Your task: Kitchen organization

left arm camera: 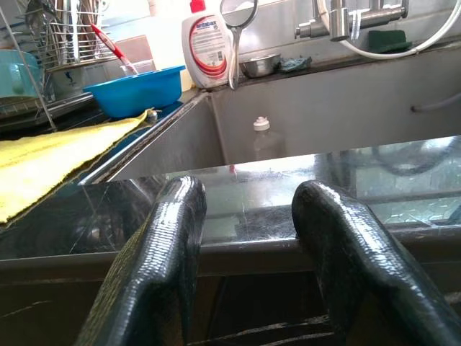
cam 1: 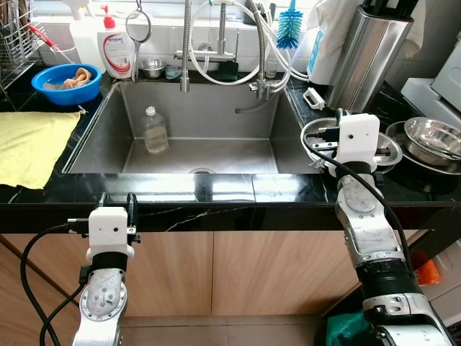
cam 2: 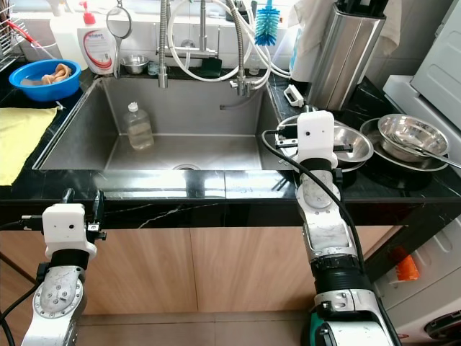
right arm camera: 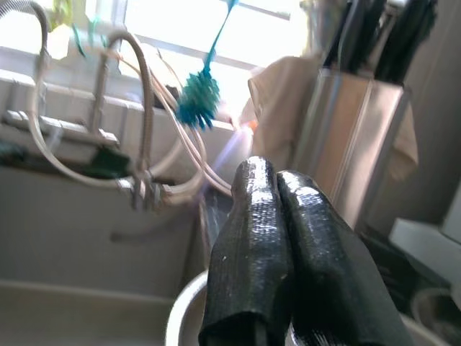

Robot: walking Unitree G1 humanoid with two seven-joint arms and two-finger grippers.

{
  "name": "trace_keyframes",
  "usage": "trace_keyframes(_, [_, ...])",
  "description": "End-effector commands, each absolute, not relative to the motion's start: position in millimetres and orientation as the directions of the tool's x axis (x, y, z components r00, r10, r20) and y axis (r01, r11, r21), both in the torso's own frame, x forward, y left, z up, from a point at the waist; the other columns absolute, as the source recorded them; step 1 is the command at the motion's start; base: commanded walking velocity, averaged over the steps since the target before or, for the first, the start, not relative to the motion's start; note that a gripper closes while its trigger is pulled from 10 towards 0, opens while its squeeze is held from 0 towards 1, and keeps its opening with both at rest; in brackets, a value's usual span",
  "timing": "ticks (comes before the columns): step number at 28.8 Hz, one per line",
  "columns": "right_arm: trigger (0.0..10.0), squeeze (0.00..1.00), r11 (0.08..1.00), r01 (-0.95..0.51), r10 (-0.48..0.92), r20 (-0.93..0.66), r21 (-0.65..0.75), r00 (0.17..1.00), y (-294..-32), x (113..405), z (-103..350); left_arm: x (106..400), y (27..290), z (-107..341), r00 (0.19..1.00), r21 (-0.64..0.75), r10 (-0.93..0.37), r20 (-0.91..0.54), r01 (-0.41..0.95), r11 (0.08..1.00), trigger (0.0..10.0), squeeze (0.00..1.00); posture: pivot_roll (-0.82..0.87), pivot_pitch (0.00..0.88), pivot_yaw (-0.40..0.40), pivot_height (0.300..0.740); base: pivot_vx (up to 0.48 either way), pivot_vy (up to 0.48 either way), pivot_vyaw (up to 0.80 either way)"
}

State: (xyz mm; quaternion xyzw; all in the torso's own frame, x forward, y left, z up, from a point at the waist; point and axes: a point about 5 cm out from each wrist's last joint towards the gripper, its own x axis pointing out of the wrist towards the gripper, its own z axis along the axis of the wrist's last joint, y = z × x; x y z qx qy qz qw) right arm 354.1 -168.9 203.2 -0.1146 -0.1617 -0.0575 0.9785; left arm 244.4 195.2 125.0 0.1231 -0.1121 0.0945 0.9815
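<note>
My left gripper [cam 1: 117,200] is open just below the front edge of the black counter [cam 1: 216,189], its fingers [left arm camera: 173,238] pointing up at the sink [cam 1: 108,130]. A clear plastic bottle [cam 1: 154,130] stands upright in the sink's left half. My right gripper [right arm camera: 277,173] is shut, fingers pressed together, over a steel bowl [cam 2: 356,144] on the counter right of the sink. The bowl's rim [right arm camera: 184,303] shows below the fingers. I see nothing between them.
A yellow cloth [cam 1: 32,140], a blue bowl [cam 1: 67,83] and a dish soap bottle [cam 1: 117,50] are left of the sink. Faucet and hoses [cam 1: 186,50] rise behind it. More steel bowls [cam 1: 432,140] and a steel knife holder [cam 1: 367,54] crowd the right.
</note>
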Motion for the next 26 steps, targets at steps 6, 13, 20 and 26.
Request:
trace_keyframes(6, [10.0, 0.00, 0.970, 0.160, -0.071, 0.413, -0.185, 0.908, -165, 351, 220, 245, 193, 123, 0.961, 0.222, 0.146, 0.233, -0.199, 0.954, 10.0, 0.00, -0.03, 0.000, -0.063, 0.740, 0.000, 0.000, 0.00])
trace_keyframes(13, [10.0, 0.00, 0.972, -0.103, 0.181, 0.399, -0.209, 0.899, -139, 352, 222, 244, 195, 123, 0.960, 0.222, 0.154, 0.233, -0.207, 0.953, 10.0, 0.00, -0.03, 0.000, -0.067, 0.740, 0.000, 0.000, 0.00])
trace_keyframes(20, [10.0, 0.00, 0.932, -0.301, 0.353, 0.308, -0.203, 0.883, -114, 355, 216, 244, 195, 123, 0.959, 0.219, 0.162, 0.233, -0.214, 0.952, 10.0, 0.00, -0.02, 0.000, -0.075, 0.740, 0.000, 0.000, 0.00])
trace_keyframes(26, [10.0, 0.00, 0.885, -0.407, 0.454, 0.223, -0.228, 0.862, -101, 357, 203, 242, 195, 122, 0.958, 0.218, 0.171, 0.232, -0.223, 0.950, 10.0, 0.00, -0.02, 0.000, -0.079, 0.740, 0.000, 0.000, 0.00])
